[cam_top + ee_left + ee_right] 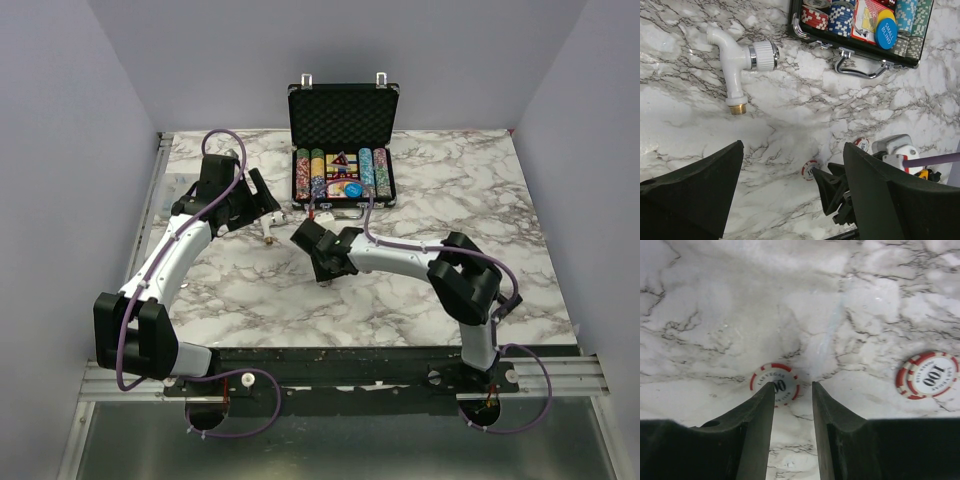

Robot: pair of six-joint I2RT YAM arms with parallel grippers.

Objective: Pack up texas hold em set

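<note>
Right end effector (793,385) hovers over red-edged chip (777,374).

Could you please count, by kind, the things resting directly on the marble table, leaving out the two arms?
Red-and-white 100 chips: 2
White plastic tap: 1
Open black briefcase: 1
Total: more than 4, with a clear plastic sheet at the left edge and a dark object at the right edge

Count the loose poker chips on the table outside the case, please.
3. One chip lies at the right gripper's fingertips; two overlapping chips lie to its right in that wrist view. More may hide under the arms.
</note>
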